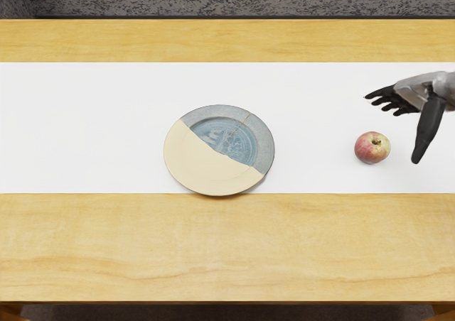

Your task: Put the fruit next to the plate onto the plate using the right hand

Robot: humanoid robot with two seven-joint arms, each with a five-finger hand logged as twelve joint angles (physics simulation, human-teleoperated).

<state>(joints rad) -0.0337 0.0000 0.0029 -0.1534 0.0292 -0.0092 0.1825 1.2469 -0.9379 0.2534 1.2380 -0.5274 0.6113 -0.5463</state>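
Observation:
A red and yellow apple (372,147) rests on the white runner, well to the right of the plate (186,163). The plate is round, half cream and half blue-grey, and nothing lies on it. My right hand (411,116) comes in from the right edge and hovers just above and to the right of the apple. Its dark fingers are spread, the thumb hangs down beside the apple, and it holds nothing. A small gap separates the hand from the fruit.
A white runner (85,129) crosses the middle of the wooden table (213,250). A dark textured wall runs behind the table's far edge.

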